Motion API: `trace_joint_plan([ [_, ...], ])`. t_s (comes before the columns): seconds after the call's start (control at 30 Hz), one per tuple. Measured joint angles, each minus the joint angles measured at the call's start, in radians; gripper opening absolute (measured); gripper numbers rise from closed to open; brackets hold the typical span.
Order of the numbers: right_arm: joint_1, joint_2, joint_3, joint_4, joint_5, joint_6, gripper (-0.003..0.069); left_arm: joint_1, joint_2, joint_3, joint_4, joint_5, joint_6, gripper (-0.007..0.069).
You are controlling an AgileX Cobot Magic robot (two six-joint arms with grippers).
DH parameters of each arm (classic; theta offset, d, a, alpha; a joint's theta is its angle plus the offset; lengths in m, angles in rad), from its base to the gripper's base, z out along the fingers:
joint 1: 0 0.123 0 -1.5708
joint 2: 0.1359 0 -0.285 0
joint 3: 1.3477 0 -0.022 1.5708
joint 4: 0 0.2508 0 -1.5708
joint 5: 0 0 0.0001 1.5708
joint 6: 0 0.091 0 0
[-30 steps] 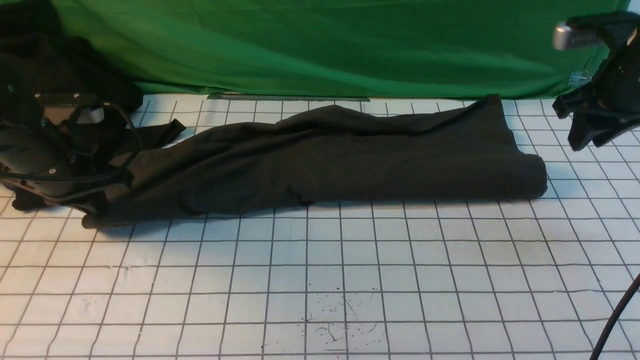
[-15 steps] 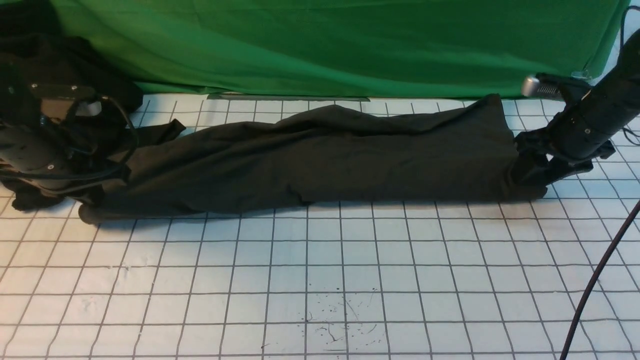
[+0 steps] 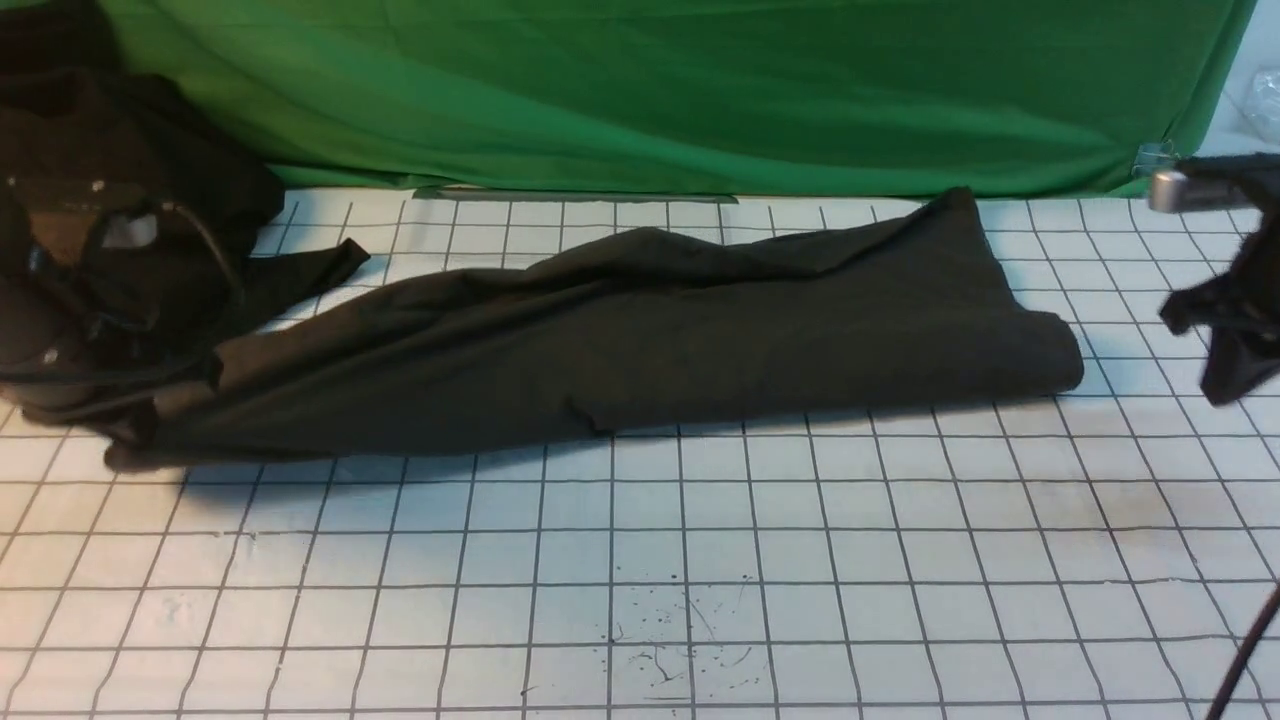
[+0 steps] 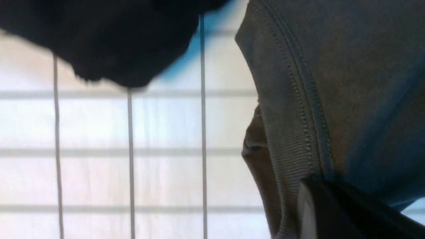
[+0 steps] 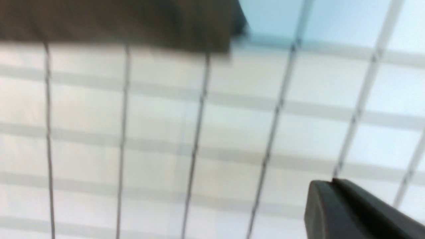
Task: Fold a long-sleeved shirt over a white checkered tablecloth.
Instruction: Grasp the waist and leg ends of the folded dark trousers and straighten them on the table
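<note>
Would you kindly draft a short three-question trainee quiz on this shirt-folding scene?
1. True or false: the right gripper touches the long-sleeved shirt.
2. What hangs behind the white checkered tablecloth? A green backdrop cloth; B brick wall; C window.
3. Fill in: the shirt's ribbed collar shows in the ____ wrist view.
Key: 1 false; 2 A; 3 left.

bright even light; soft shadow before the long-sleeved shirt; right wrist view motion-blurred, bluish

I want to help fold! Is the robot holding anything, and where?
The left end effector pinches the shirt by its ribbed edge; the right end effector holds nothing.
</note>
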State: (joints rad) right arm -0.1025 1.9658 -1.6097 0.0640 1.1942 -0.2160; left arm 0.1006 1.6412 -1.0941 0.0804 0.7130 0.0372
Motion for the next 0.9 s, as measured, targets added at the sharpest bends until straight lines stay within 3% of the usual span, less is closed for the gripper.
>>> trace_joint_plan([
  [0.1,-0.012,-0.113,0.178,-0.012,-0.051,0.01,0.0006,0.02,-0.071,0.14,0.021,-0.061,-0.03,0.0021],
  [0.3,-0.015,-0.2,0.254,0.05,-0.17,-0.005,0.0061,0.082,-0.142,0.206,0.035,-0.159,-0.043,0.0021],
  [0.57,-0.016,0.006,-0.058,0.359,-0.155,-0.157,0.0457,0.11,-0.15,0.208,0.018,-0.209,-0.045,0.0021],
  [0.7,-0.013,0.187,-0.256,0.427,-0.031,-0.168,0.052,0.11,-0.151,0.21,0.011,-0.209,-0.037,0.0021],
  [0.9,0.019,0.327,-0.38,0.451,0.008,-0.167,0.0528,0.11,-0.151,0.213,0.01,-0.208,-0.037,0.0021],
])
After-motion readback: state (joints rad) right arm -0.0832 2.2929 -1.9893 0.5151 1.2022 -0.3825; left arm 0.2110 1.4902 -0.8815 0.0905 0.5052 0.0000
